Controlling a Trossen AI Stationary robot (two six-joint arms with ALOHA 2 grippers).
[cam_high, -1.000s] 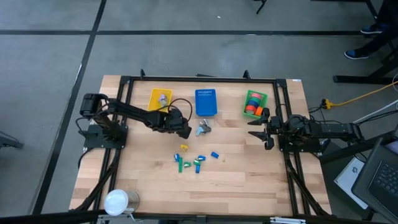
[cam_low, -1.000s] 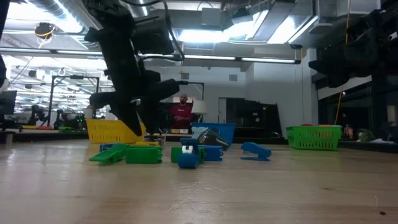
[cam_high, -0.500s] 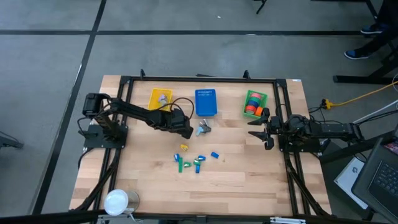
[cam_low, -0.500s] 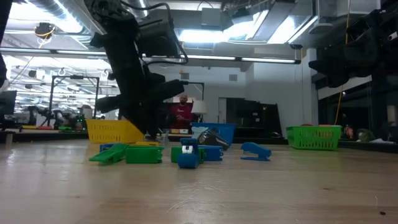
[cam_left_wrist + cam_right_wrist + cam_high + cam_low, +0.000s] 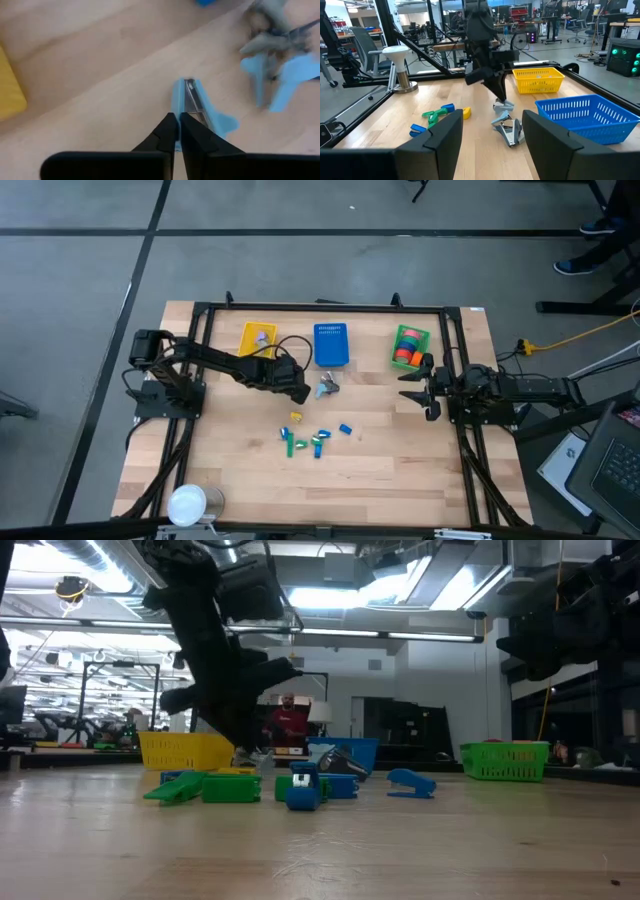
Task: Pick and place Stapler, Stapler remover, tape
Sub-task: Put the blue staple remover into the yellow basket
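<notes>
Three stapler removers lie close together on the wood, left of the table's middle. In the left wrist view one is light blue with metal jaws; the others lie beyond it. My left gripper slants down onto the light blue one, shut on it. Small green and blue staplers lie nearer the front edge. The tape rolls sit in the green basket. My right gripper waits open at the table's right side, holding nothing. My left gripper has its two fingertips closed together on the near edge of the light blue remover's plastic wing. The fingers slant down from the table's left side. The remover lies flat on the table.
A yellow basket with a grey piece in it and a blue basket stand along the far side. A white stand sits at the front left corner. A dark frame borders the table. A person stands in the room behind.
My left gripper has shut its fingers over the light blue stapler remover while staying in place, and its wrist has rolled a little. The remover still lies on the table.
</notes>
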